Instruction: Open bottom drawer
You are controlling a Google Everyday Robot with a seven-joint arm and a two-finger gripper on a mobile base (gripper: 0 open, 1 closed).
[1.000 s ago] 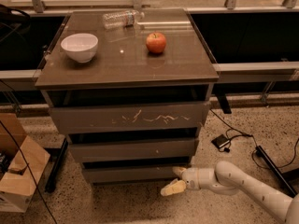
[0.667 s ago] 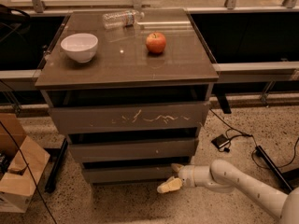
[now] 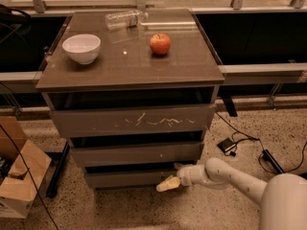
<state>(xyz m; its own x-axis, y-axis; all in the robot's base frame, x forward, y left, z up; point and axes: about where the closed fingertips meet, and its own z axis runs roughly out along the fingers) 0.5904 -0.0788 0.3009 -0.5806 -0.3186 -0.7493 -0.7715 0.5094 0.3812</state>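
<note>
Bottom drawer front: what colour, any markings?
The bottom drawer is plain grey-brown, unmarked, seen in the camera view. The cream-tipped gripper is at its lower right.

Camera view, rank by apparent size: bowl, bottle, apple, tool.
1-2. bowl and bottle: alike; bottle lies farther back, so unranked.
3-4. apple and tool, low at the bottom drawer front: near alike, unsure.
</note>
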